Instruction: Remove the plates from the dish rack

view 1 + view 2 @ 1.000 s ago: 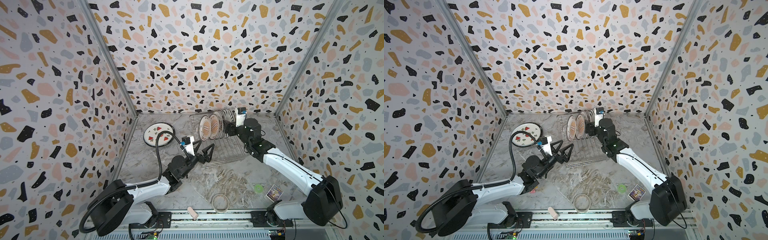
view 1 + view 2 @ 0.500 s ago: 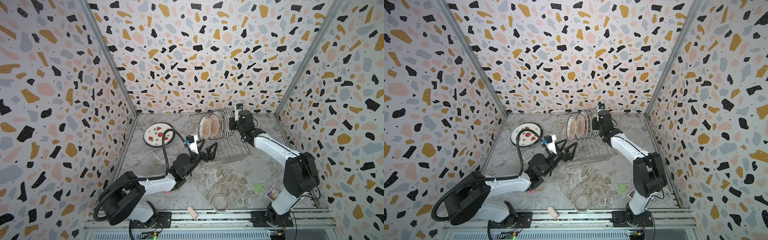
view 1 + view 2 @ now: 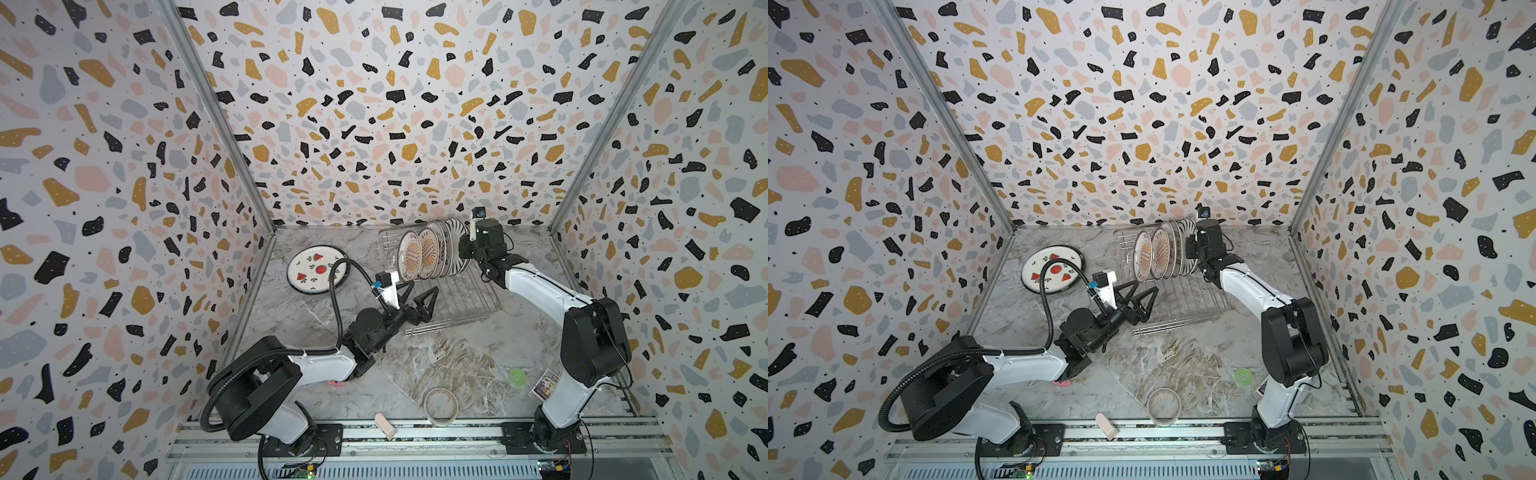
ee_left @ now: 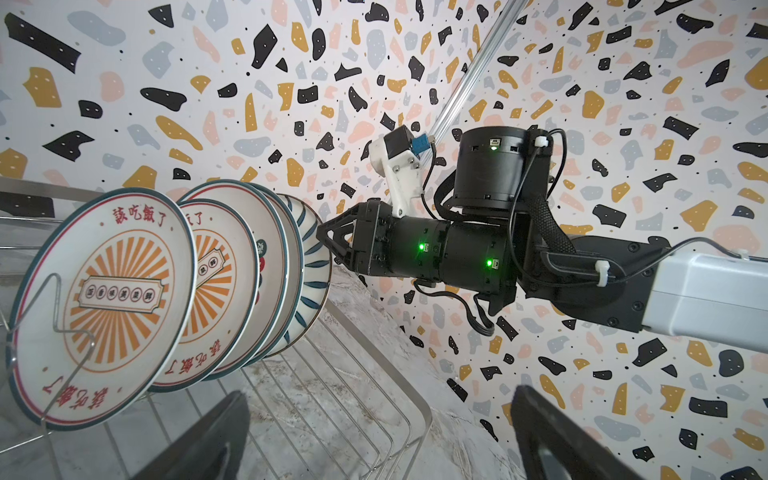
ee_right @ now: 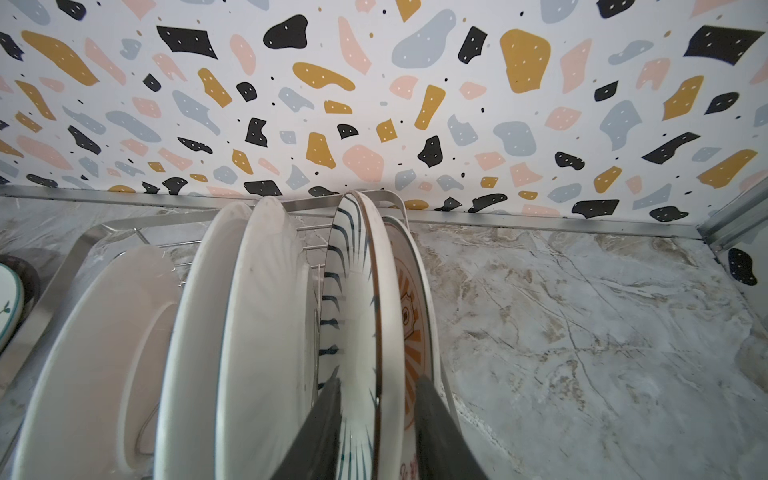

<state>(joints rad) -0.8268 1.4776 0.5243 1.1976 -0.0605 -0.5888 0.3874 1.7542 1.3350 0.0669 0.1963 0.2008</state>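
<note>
Right end effector [image 5: 377, 382] has narrowed astride the striped plate [image 5: 353, 291]; pinch cannot be told.

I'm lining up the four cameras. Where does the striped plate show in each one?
In a top view: striped plate, rightmost visible in the dish rack.
In a top view: same place.
Left wrist: striped plate, last behind the sunburst plates.
Right wrist: striped plate edge-on, white plate backs beside it.
Shared landmark: the dish rack's wire.
</note>
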